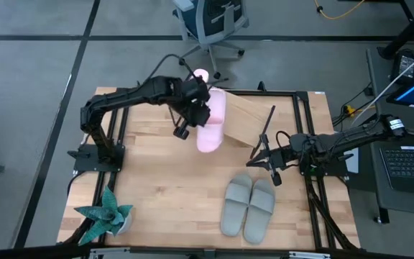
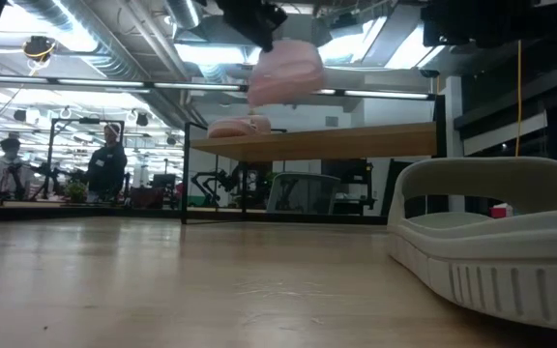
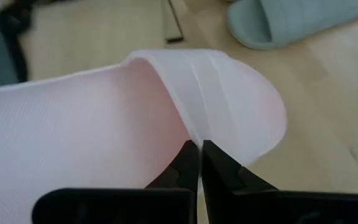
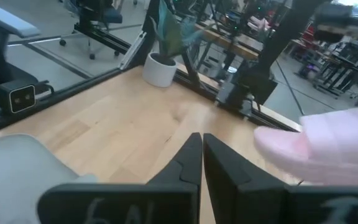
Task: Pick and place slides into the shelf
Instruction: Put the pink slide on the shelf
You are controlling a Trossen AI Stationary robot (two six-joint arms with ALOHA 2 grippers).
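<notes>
My left gripper (image 3: 199, 144) is shut on a pale pink slide (image 1: 211, 122), held in the air by the left end of the shelf (image 1: 254, 119), a slanted wood board on a black frame. In the low view the held slide (image 2: 283, 72) hangs above the shelf board (image 2: 337, 145), and a second pink slide (image 2: 240, 126) lies on the board's left end. The grey-green pair (image 1: 250, 205) lies side by side on the tabletop near the front edge. My right gripper (image 1: 266, 157) is shut with nothing in it, above the table just right of the shelf's near end. My left gripper pinches the pink slide's wide strap at its edge (image 3: 194, 127) between its two fingers. The fingers slant down onto it from the far left. The slide is lifted clear of the table and the shelf, its sole (image 3: 73, 124) stretching away to one side of the fingers.
A potted plant (image 1: 106, 216) stands at the near left corner. A black frame (image 1: 307, 144) runs around the table. An office chair (image 1: 210, 21) is beyond the far edge, a laptop (image 1: 412, 158) to the right. People (image 2: 104, 159) stand far back in the room.
</notes>
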